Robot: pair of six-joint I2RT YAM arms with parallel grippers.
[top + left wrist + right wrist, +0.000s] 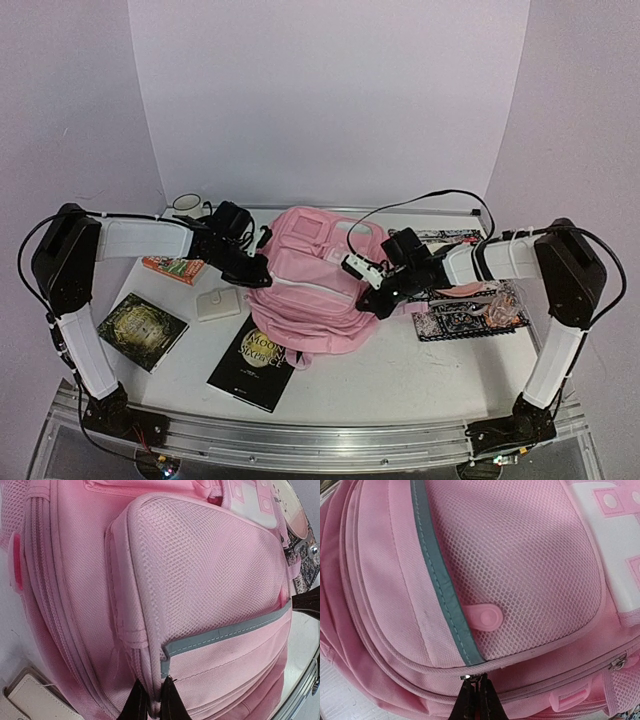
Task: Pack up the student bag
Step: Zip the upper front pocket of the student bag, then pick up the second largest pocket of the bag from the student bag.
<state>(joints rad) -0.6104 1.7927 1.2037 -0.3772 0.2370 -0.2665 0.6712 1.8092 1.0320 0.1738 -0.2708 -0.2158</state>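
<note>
The student bag (300, 290) is a large pink backpack lying flat in the middle of the table, front pockets up. My left gripper (262, 270) is at its left side. In the left wrist view that gripper (154, 700) is shut on a raised seam of the bag (200, 570), just below the grey trim. My right gripper (372, 300) is at the bag's right side. In the right wrist view it (480, 690) is shut at a zip line on the bag (520, 555), with the small metal zipper pull (466, 678) at its fingertips.
Left of the bag lie a white case (218, 304), an orange box (173, 268) and a dark book with gold print (142, 328). A black book (252, 368) lies in front. A patterned placemat (470, 315) sits under the right arm. A mug (187, 202) stands back left.
</note>
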